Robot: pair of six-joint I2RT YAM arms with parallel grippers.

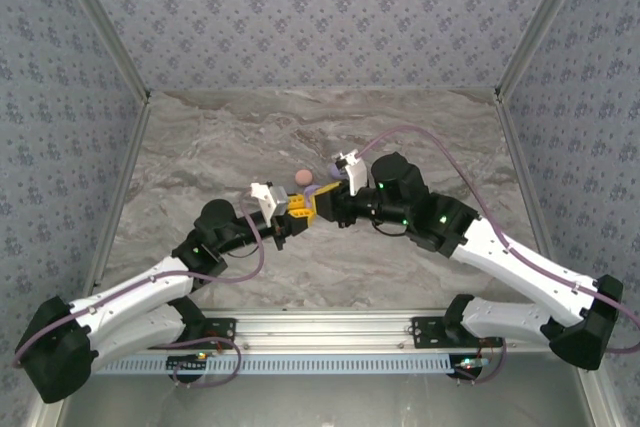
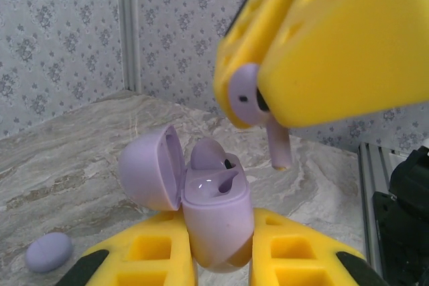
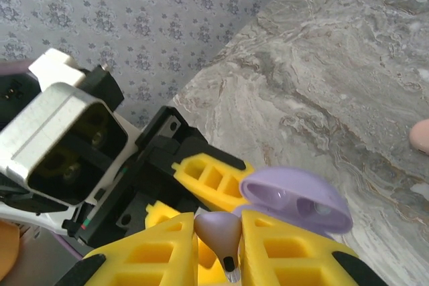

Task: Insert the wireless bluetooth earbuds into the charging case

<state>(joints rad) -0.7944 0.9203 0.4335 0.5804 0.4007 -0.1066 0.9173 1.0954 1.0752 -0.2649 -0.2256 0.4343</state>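
Grey-veined marble table (image 1: 200, 147), patterned wallpaper on three sides, and the two arms meet over the middle of it.

The left gripper (image 2: 218, 229) is clenched on a lavender charging case (image 2: 214, 209), its lid (image 2: 151, 169) swung open to the side. One earbud (image 2: 209, 154) seems to sit in it already, with an empty socket (image 2: 218, 184) facing up beside it.

The right gripper (image 3: 218, 224) pinches the other lavender earbud (image 2: 249, 95) by its head, the stem (image 2: 281, 149) hanging roughly straight down. The bud hangs above the case and off to the side away from the lid, with a clear gap below the stem tip. I'd judge the right arm must shift toward the lid, then lower along the stem's axis into the free socket.

A lavender pebble-shaped thing (image 2: 48, 251) lies on the table apart from all this.
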